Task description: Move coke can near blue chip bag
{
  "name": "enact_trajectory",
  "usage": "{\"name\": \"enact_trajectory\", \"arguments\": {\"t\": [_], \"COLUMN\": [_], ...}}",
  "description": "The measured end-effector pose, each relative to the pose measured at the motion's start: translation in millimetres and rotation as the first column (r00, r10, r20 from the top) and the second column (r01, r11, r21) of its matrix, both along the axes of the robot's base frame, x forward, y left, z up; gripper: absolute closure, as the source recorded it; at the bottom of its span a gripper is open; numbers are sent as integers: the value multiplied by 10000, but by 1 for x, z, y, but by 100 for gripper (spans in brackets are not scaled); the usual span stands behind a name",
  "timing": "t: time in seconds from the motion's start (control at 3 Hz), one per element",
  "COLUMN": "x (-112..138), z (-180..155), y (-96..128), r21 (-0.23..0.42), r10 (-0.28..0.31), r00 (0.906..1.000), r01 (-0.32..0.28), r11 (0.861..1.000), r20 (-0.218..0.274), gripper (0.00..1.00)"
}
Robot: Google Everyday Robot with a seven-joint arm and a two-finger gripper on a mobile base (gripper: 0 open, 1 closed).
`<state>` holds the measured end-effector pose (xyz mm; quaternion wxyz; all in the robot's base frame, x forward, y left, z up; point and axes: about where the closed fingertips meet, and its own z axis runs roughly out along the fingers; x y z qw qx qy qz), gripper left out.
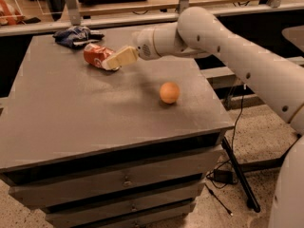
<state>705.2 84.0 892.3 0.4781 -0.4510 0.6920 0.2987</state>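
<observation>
End effector (115, 60) sits against the coke can (94, 56) near the worktop's (95, 127) back edge, can't tell its grip; blue chip bag (75, 35) just behind.

The dark grey counter (85, 127) carries three things. The can (94, 55) lies on its side toward the back, left of centre. The bag (76, 35) lies crumpled just behind it, at the back edge. A ball (169, 92) sits toward the right, well apart from both. The gripper (118, 60) is at the can's right end.
</observation>
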Motion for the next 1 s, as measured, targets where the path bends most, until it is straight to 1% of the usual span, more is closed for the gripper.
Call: {"name": "enact_trajectory", "arguments": {"t": [0.33, 1.0], "x": [6, 15], "z": [-13, -31], "y": [13, 25], "r21": [9, -363], "r10": [195, -309], "r00": [9996, 9988], "r01": [-195, 295], "r11": [9998, 9989], "r20": [-194, -392], "gripper": [0, 0]}}
